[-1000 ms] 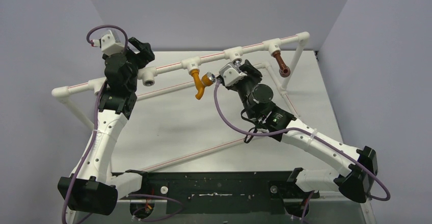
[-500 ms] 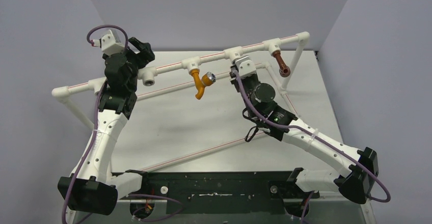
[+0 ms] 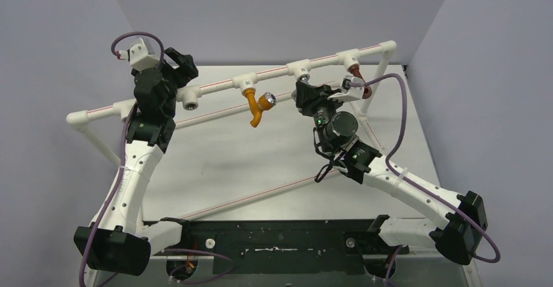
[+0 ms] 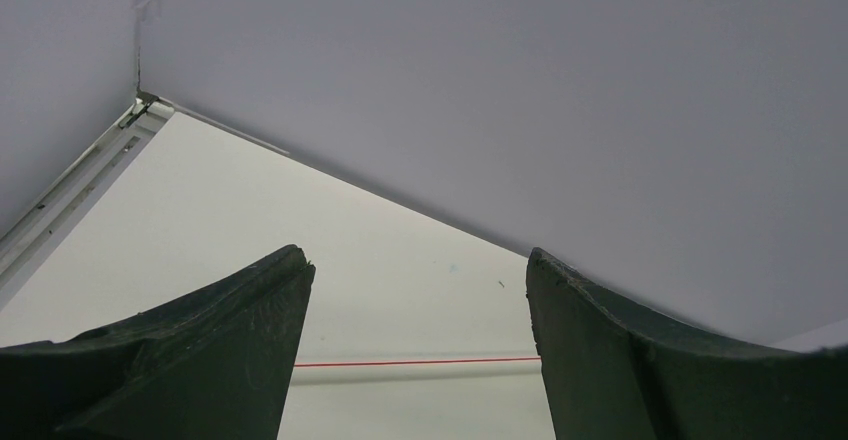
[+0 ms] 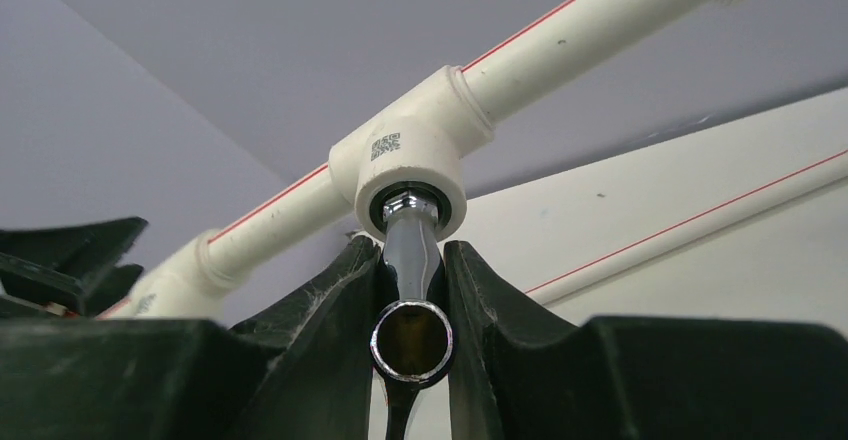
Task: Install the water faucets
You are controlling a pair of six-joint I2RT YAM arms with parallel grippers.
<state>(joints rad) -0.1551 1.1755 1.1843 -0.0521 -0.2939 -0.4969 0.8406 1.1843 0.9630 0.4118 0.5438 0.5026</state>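
Grey walls (image 3: 274,13) are closing in a pale counter (image 3: 215,163), over which a white pipe frame (image 3: 218,85) is running from left to right. At the far left, the left tool (image 3: 186,65) is hovering released, its dark fingers (image 4: 250,340) standing wide apart with nothing between them, just beside an empty tee socket (image 3: 190,98). Further right, the orange faucet (image 3: 255,107) is hanging from its tee, spout pointing down and chrome knob facing right. Next along, the right tool (image 5: 410,250) is clenching the silver faucet (image 5: 405,215), whose upper end is sitting in the mouth of the middle tee (image 5: 400,155); the tool's fingers are pressing on both sides of its shiny body. At the far right, the brown faucet (image 3: 355,72) is hanging from the last tee, partly hidden behind the right wrist's camera.
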